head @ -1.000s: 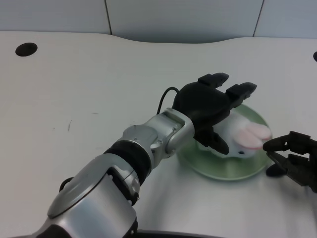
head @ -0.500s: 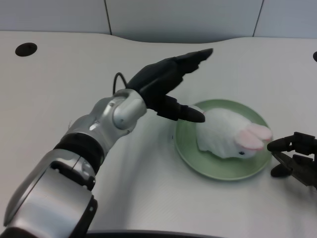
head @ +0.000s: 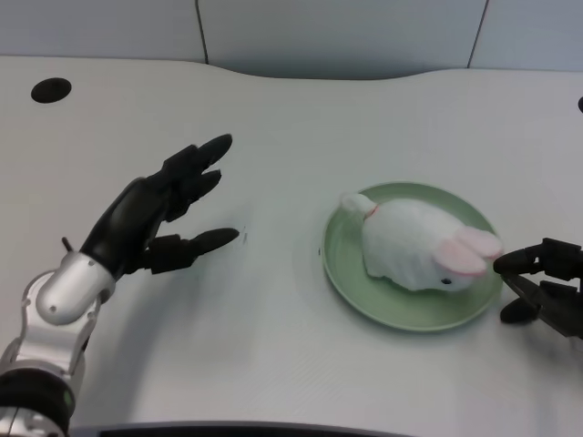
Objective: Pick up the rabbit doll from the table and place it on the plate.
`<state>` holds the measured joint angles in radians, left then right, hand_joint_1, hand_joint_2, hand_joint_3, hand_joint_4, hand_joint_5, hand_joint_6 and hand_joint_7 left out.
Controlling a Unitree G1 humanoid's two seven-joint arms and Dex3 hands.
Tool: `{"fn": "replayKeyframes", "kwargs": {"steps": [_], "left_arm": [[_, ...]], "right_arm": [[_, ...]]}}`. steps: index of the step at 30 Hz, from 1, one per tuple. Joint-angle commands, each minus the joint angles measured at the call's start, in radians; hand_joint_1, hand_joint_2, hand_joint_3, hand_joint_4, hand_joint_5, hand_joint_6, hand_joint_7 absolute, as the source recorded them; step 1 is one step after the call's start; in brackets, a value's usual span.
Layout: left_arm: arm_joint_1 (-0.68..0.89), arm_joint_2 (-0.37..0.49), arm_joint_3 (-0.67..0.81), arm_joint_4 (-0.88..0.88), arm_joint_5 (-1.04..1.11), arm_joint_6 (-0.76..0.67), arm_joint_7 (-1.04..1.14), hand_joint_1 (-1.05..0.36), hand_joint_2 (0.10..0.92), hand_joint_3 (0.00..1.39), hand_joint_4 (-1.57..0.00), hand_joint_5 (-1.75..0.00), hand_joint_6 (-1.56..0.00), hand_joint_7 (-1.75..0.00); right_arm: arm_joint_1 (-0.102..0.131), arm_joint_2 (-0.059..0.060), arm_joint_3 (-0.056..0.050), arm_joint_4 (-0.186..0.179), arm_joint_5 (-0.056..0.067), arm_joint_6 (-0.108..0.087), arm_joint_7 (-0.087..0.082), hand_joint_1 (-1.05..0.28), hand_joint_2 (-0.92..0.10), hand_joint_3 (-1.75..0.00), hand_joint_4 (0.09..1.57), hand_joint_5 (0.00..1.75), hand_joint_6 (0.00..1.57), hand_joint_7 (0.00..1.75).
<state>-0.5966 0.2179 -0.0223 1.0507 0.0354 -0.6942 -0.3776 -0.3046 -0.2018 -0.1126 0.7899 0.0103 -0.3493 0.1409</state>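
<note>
The white rabbit doll (head: 414, 243) with pink ears lies on the green plate (head: 351, 278) at the right of the table, its head toward the right. My left hand (head: 150, 214) hovers over the bare table well to the left of the plate, fingers spread apart and holding nothing. A wide gap separates it from the doll and the plate.
My right hand (head: 547, 289) rests at the right edge, close to the plate's rim by the rabbit's ears. A dark round hole (head: 50, 89) sits in the table at the far left. The table's curved back edge (head: 310, 75) runs along the top.
My left hand let go of the rabbit doll on the plate and drew back to the left, away from the plate, with fingers spread. The doll stays on the plate.
</note>
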Motion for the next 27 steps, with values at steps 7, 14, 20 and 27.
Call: {"fn": "replayKeyframes", "kwargs": {"steps": [7, 14, 20, 27], "left_arm": [[0.229, 0.041, 0.084, -0.166, -0.062, 0.145, 0.032, -0.55, 0.921, 0.46, -0.88, -0.28, -0.8, -0.12], [0.296, 0.023, 0.117, -0.216, -0.135, 0.241, -0.028, -0.51, 0.921, 0.47, -0.7, -1.19, -1.06, -0.08], [0.286, 0.024, 0.112, -0.181, -0.128, 0.253, -0.042, -0.5, 0.921, 0.49, -0.59, -1.59, -0.66, -1.16], [0.26, 0.016, 0.121, -0.135, -0.144, 0.267, -0.074, -0.51, 0.921, 0.47, -0.58, -1.74, -0.51, -1.48]], "right_arm": [[-0.004, -0.032, -0.009, 0.016, 0.001, 0.002, 0.001, -0.81, -0.92, -0.06, 0.91, 1.01, 0.81, 0.87], [-0.018, -0.043, -0.015, 0.052, 0.009, -0.016, 0.01, -0.81, -0.92, -0.07, 0.88, 1.02, 0.79, 0.87], [-0.042, -0.042, -0.023, 0.095, 0.019, -0.03, 0.016, -0.8, -0.91, -0.06, 0.9, 1.01, 0.8, 0.87], [-0.067, -0.045, -0.024, 0.143, 0.016, -0.05, 0.015, -0.81, -0.92, -0.05, 0.89, 1.01, 0.8, 0.87]]}}
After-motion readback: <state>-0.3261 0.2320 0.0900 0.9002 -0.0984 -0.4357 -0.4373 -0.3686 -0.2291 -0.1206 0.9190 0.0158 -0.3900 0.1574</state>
